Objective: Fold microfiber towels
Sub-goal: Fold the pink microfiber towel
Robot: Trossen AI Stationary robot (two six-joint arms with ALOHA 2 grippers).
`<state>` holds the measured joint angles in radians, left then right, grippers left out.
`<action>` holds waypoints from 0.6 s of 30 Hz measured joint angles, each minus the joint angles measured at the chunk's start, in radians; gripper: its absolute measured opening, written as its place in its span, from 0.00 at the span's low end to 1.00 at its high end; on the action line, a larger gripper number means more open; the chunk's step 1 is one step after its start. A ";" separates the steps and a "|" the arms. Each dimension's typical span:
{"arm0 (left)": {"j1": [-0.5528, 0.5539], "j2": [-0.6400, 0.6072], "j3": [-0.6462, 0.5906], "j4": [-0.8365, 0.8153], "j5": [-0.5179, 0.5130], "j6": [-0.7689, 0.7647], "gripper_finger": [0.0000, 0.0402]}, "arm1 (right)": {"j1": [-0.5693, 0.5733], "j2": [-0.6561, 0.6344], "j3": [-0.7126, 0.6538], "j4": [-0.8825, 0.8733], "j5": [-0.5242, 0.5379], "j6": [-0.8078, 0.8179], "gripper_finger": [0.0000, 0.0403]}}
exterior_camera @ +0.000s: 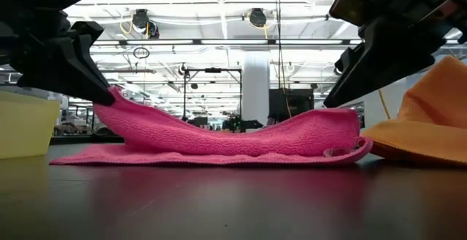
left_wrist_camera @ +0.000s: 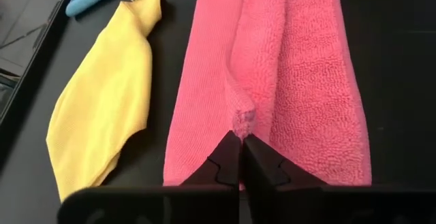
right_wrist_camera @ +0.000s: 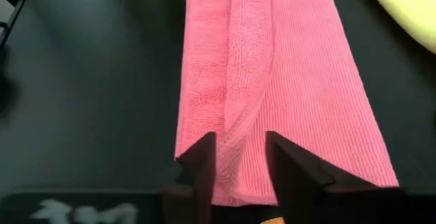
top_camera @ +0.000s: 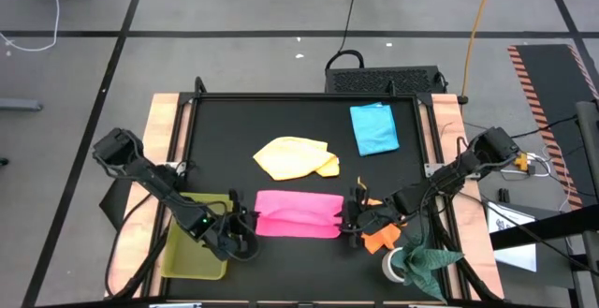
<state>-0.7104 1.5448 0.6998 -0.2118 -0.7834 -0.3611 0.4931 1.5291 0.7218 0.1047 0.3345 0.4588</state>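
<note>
The pink towel (top_camera: 298, 212) lies folded lengthwise on the black mat, a long strip running left to right. My left gripper (left_wrist_camera: 242, 149) is shut on its left end, which rises off the mat (exterior_camera: 109, 101). My right gripper (right_wrist_camera: 240, 149) is at the towel's right end, open, with a raised fold of the top layer (right_wrist_camera: 238, 125) between its fingers; whether they touch it I cannot tell. The yellow towel (top_camera: 295, 156) and the light blue towel (top_camera: 374, 127) lie farther back. The orange towel (top_camera: 379, 238) lies under the right arm. My left gripper pinches a small pucker of the upper layer (left_wrist_camera: 240, 118) at the pink towel's left end between its two fingertips. The fingers slant down from the table's left, along the strip. That end is lifted (exterior_camera: 117, 105); the remainder of the towel lies slack on the mat.
A translucent yellow-green tray (top_camera: 197, 247) sits at the near left beside the left arm. A green-leaved plant in a white pot stands at the near right. Wooden rails (top_camera: 167, 130) border the mat.
</note>
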 joint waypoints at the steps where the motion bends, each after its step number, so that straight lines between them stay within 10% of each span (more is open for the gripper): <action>1: 0.000 0.000 0.000 0.000 0.000 -0.001 0.04 | 0.000 0.000 0.000 0.000 0.000 -0.006 0.35; 18: 0.000 0.000 0.000 0.003 0.000 -0.014 0.02 | 0.073 0.157 0.001 0.141 0.176 -0.310 0.37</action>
<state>-0.7105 1.5448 0.6998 -0.2085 -0.7834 -0.3756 0.5665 1.6862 0.7224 0.2460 0.5102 0.1492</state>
